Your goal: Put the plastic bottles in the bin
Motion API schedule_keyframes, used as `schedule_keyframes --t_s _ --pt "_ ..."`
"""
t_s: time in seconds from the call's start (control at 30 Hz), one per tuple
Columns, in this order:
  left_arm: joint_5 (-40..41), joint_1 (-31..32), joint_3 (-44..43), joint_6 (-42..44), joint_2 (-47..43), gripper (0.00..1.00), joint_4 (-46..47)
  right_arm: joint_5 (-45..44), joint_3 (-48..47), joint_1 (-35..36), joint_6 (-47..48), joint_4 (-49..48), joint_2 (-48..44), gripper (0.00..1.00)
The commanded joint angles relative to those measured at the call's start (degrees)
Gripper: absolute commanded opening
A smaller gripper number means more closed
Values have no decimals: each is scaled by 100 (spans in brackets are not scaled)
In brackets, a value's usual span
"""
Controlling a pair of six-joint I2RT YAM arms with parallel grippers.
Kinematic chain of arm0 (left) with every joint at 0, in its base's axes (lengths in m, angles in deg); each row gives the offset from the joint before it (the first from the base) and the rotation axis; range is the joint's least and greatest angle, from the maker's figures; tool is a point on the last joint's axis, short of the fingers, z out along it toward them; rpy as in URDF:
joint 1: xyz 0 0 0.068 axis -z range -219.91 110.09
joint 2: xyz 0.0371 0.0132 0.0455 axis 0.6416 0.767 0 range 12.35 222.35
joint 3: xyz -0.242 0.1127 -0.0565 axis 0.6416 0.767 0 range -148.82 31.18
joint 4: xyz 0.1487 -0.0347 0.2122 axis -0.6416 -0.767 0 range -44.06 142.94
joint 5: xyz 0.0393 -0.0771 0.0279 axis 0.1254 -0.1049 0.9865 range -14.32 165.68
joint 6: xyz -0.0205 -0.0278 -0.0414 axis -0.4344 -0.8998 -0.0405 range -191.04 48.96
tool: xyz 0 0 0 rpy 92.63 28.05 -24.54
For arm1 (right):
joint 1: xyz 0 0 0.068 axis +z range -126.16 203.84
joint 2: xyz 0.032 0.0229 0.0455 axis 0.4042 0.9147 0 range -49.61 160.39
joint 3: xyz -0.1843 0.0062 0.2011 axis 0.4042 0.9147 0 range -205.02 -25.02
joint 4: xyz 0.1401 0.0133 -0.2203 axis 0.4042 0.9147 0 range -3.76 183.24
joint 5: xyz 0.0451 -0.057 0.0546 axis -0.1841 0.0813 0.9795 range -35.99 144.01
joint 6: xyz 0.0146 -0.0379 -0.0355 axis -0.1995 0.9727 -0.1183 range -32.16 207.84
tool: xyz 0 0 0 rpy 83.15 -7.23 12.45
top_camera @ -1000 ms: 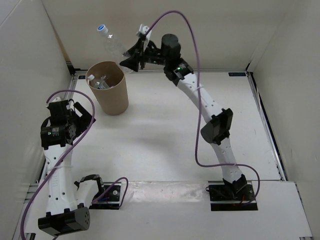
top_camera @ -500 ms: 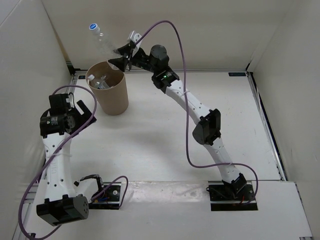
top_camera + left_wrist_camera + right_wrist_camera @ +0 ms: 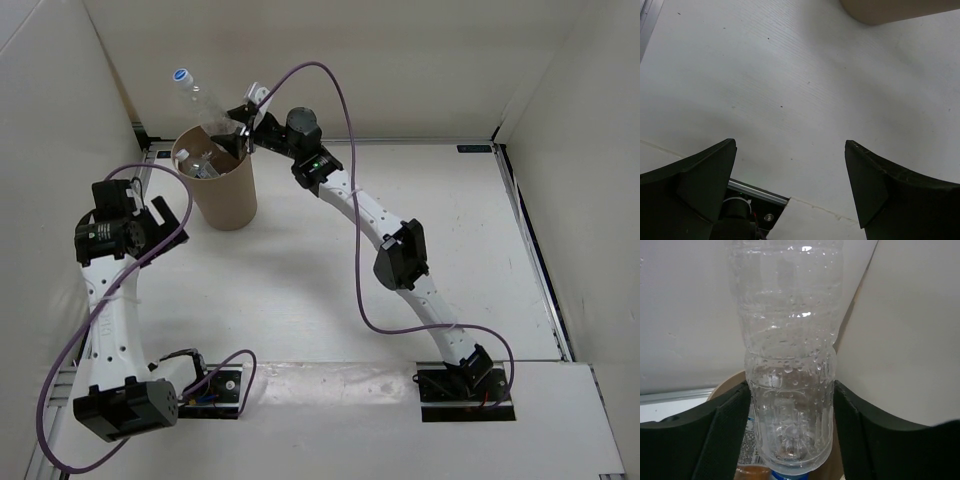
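Observation:
My right gripper (image 3: 238,133) is opening around the plain clear bottle (image 3: 205,103), which tilts up to the left with its blue-white cap (image 3: 182,75) on top, over the far rim of the tan bin (image 3: 222,195). In the right wrist view the wet bottle (image 3: 787,360) sits between my fingers (image 3: 722,435), with the bin's rim (image 3: 725,385) below. Other bottles lie inside the bin (image 3: 203,164); a labelled one (image 3: 747,450) and an orange one (image 3: 752,473) show beneath. My left gripper (image 3: 790,185) is open and empty above the table, left of the bin.
White walls enclose the table on the left, back and right. The bin's base (image 3: 890,10) shows at the top of the left wrist view. A metal rail with a screw (image 3: 760,192) and a taped seam lie below the left gripper.
The right arm has carried the clear bottle left and down, from beside the bin to over its far rim. The left arm has drawn slightly back to the left.

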Motion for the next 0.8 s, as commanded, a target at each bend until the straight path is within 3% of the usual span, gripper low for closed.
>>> schedule_keyframes --t_s 0.0,0.07,0.1,0.5,0.73,0.77 --pt "-102 -126 -148 51 -49 100 15 -106 -372 5 75 -318 -70 71" --pt "-155 -196 -69 7 -58 100 50 -141 -381 -30 67 -327 -53 80" --pt "-242 -241 -69 -2 -67 100 68 -150 -389 -48 75 -361 -35 90" --pt "-445 -417 264 85 -347 100 604 -571 -329 -215 145 -407 -280 90" --pt "-181 -425 625 287 -638 100 1201 -538 832 -768 189 1174 -1581 90" --pt "-216 -426 660 375 -699 100 1245 -102 780 -864 311 2394 -1808 90"
